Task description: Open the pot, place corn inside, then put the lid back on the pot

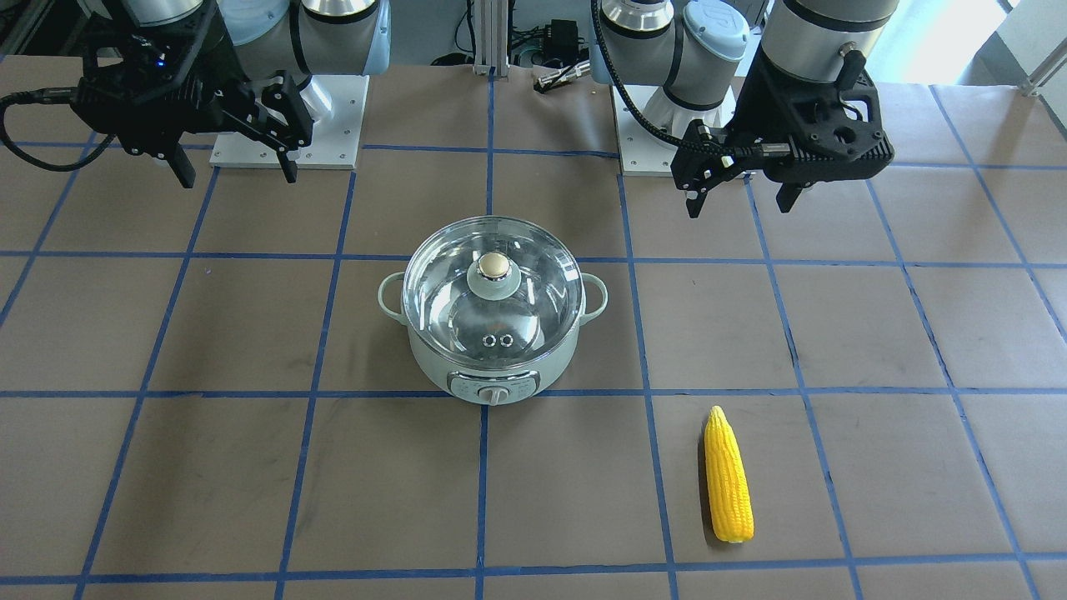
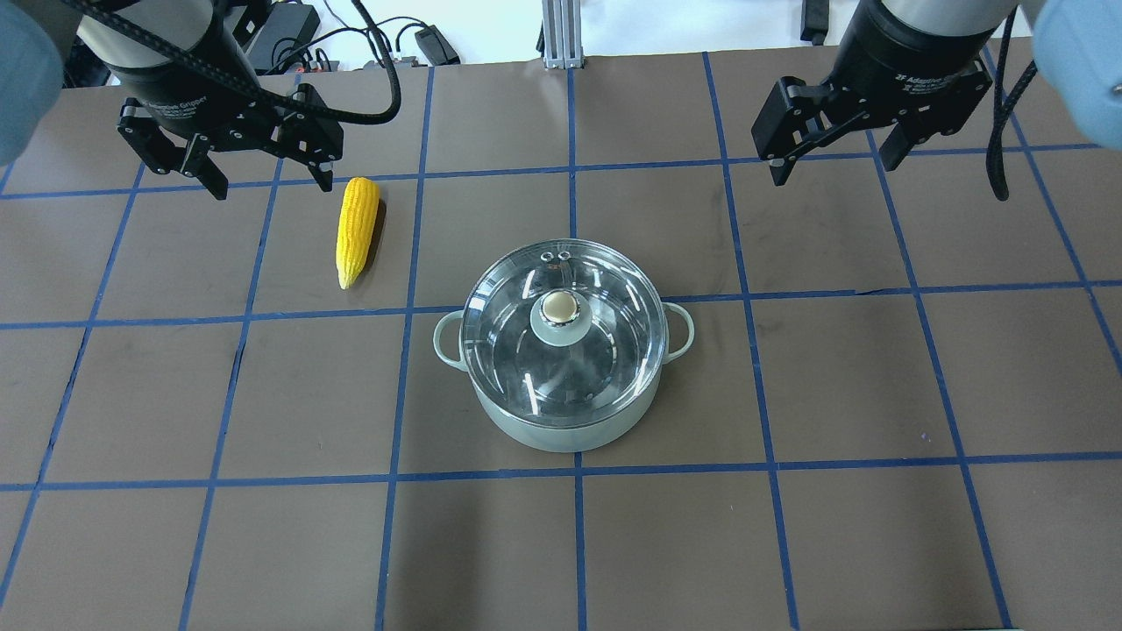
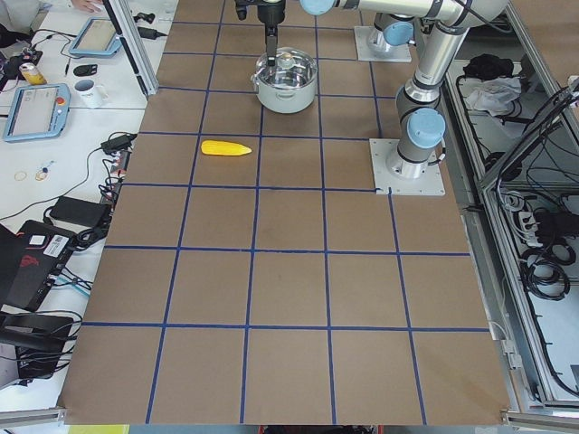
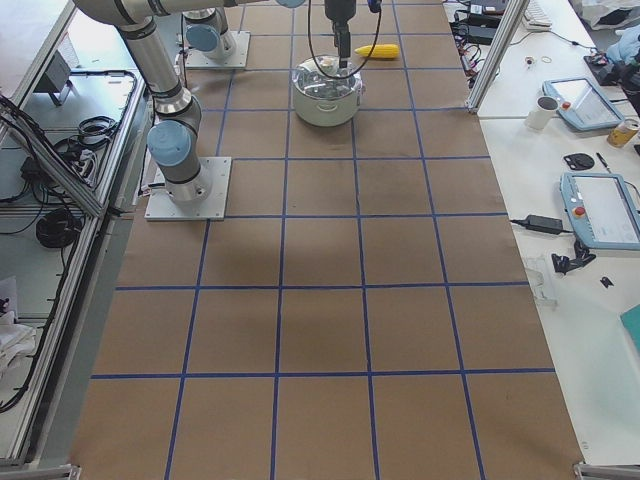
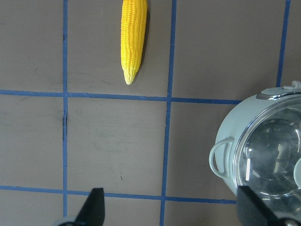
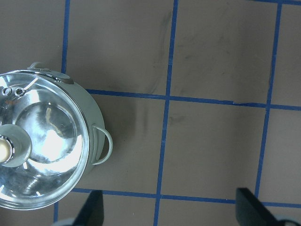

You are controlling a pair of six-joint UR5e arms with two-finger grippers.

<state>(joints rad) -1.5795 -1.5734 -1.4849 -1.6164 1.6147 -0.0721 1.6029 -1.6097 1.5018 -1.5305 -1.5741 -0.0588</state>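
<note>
- Both grippers hang above the table with their jaws spread and nothing in them: the left gripper [image 2: 272, 186] to the pot's [image 2: 543, 436] left, the right gripper [image 2: 833, 169] to its right. Nothing has been started, so every risk lies ahead of you.
- The lid [image 2: 561, 368] sits closed on the pot. Its only grip is the small knob [image 2: 562, 308], and the gold cap looks smooth. Pinch it off-centre and the glass may tilt, slip out and drop onto the rim.
- Lift at an angle and the metal rim may catch, dragging the pot sideways with it.
- The corn [image 2: 356, 230] lies flat, well apart from the pot, to its left on the control-panel side. It is tapered and round, so closing near the tip will likely squeeze it out or roll it away.
- The corn looks shorter than the pot is wide. Release it off-centre and it may land on the rim, so the lid cannot seat.
- Bring both arms over the pot together and they may collide.
</note>
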